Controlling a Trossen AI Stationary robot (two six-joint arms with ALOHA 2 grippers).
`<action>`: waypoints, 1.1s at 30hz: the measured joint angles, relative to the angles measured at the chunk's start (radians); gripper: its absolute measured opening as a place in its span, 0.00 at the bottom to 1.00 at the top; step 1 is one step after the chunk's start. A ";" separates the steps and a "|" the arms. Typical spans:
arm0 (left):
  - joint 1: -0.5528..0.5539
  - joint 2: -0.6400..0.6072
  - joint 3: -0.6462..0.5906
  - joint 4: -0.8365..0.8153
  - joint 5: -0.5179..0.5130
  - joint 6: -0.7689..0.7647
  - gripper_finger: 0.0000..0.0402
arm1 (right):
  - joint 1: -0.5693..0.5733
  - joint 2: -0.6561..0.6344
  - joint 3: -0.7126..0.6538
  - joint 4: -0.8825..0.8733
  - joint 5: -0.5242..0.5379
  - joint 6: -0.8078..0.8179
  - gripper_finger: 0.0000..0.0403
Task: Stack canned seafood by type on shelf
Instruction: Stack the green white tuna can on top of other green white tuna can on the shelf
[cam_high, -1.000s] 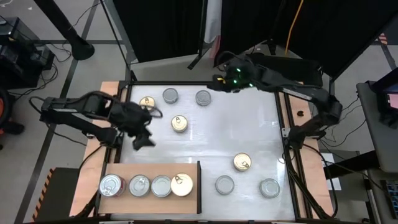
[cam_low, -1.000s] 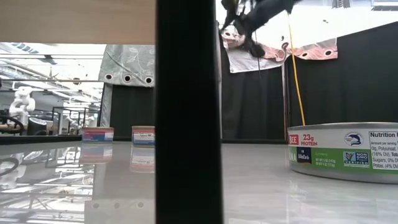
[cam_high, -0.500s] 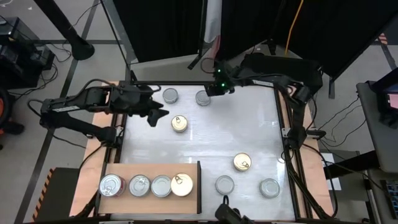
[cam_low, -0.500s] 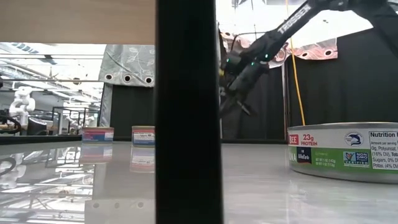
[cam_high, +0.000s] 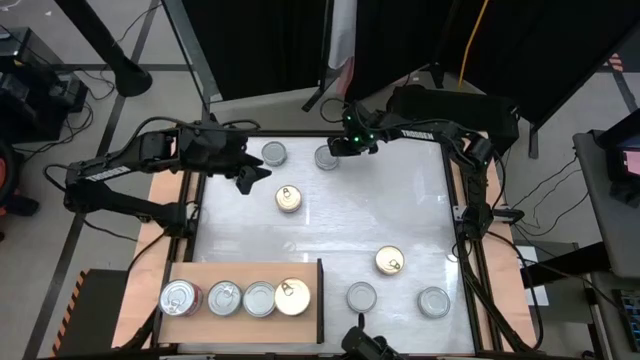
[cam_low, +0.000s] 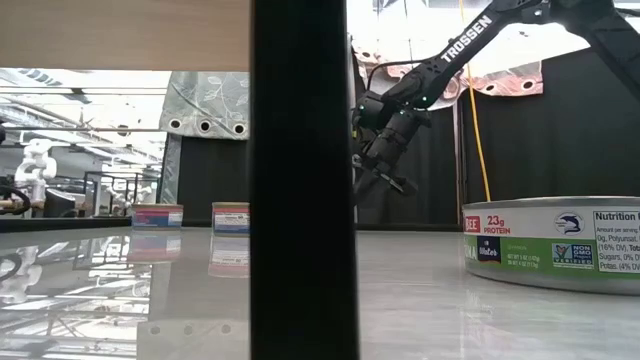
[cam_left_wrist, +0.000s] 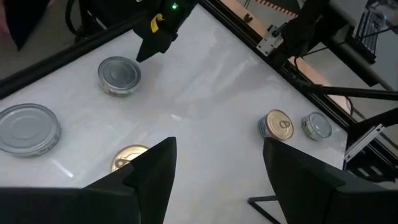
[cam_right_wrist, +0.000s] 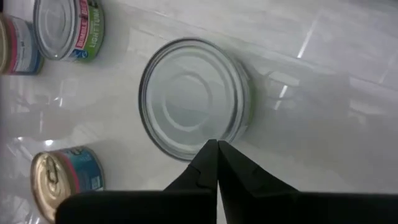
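Silver-lidded can (cam_right_wrist: 194, 99) just beyond right gripper (cam_right_wrist: 216, 151), fingers clenched empty.

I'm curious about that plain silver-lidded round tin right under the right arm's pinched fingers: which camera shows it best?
The right wrist view: the silver-lidded tin sits whole near the middle, just beyond the shut right gripper. The high view shows it small, the left wrist view distant; the low view hides it.

Low view: dark upright (cam_low: 303, 180) blocks mid-frame, hides bench behind. Green-labelled tin (cam_low: 556, 243) cut off at right edge, label text partly lost. Two far tins (cam_low: 190, 216): labels too small to read. Left wrist view: silver tin (cam_left_wrist: 25, 127) clipped at edge.
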 joint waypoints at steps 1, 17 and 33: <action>0.012 0.000 0.000 0.000 0.015 0.008 0.60 | 0.002 0.000 0.000 0.001 0.009 0.004 0.00; 0.057 -0.013 0.000 -0.001 0.040 0.073 0.60 | 0.044 0.078 -0.002 -0.064 0.045 0.025 0.00; 0.057 -0.049 -0.001 -0.001 0.044 0.072 0.60 | 0.040 0.035 0.054 0.000 0.035 0.038 0.00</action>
